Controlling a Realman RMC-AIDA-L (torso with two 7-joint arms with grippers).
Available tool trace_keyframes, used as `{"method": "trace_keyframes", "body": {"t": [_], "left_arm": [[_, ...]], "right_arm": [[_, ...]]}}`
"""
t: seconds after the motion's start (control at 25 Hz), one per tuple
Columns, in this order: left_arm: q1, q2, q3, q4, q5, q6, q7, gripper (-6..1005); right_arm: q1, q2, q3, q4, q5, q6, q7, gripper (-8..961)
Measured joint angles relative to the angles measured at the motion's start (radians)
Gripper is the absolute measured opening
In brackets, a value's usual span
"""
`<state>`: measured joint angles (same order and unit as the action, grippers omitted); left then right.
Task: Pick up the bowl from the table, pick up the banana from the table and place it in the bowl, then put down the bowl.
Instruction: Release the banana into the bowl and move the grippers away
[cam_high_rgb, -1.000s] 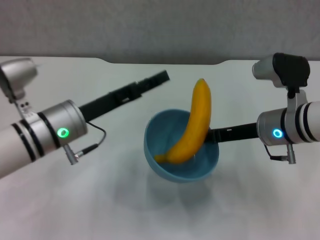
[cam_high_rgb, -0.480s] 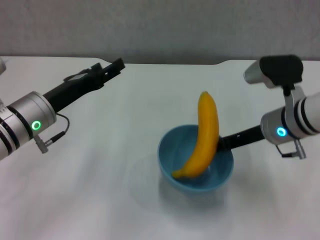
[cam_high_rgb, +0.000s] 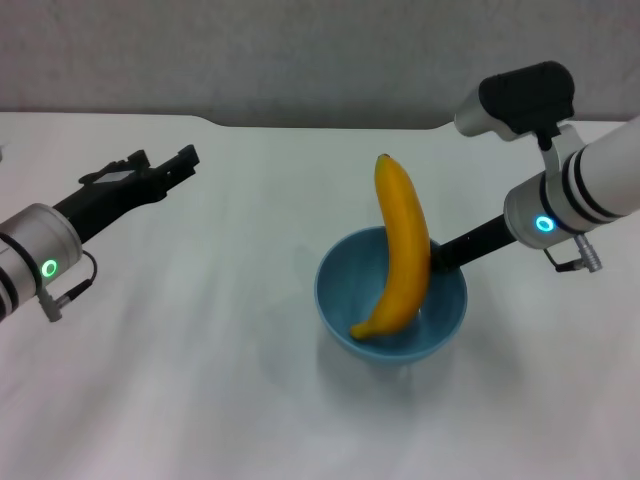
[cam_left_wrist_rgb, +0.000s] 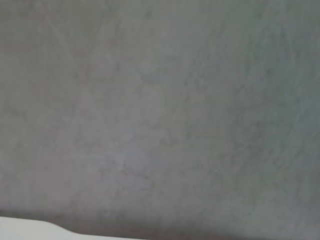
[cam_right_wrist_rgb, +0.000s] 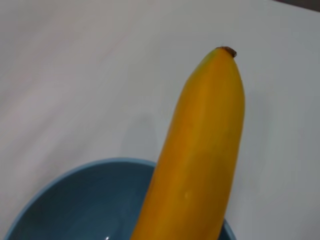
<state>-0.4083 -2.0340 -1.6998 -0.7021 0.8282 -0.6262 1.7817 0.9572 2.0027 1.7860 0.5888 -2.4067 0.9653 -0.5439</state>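
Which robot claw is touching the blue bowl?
The right claw: it reaches the bowl at its rim, behind the banana. The left claw hangs far off over the table, touching nothing.

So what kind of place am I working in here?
Likely a lab or test bench rather than a kitchen: a plain white flat table against a bare grey wall, holding only a round light blue plastic bowl with a yellow-orange curved banana standing in it.

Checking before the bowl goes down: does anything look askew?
Only the banana: too long for the bowl, it leans on the far rim and sticks out well past it. The right pincer is at the bowl's rim.
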Motion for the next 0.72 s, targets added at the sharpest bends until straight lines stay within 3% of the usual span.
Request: {"method": "trace_keyframes", "body": {"t": [0.52, 0.72], "left_arm": [[0.035, -0.003, -0.050, 0.067, -0.023, 0.013, 0.011, 828], [0.032, -0.003, -0.050, 0.073, -0.026, 0.008, 0.018, 827]], "right_arm": [[-0.005, 0.009, -0.153, -0.027, 0.135, -0.093, -0.005, 52], [-0.026, 0.009, -0.160, -0.031, 0.137, -0.096, -0.001, 53]]}}
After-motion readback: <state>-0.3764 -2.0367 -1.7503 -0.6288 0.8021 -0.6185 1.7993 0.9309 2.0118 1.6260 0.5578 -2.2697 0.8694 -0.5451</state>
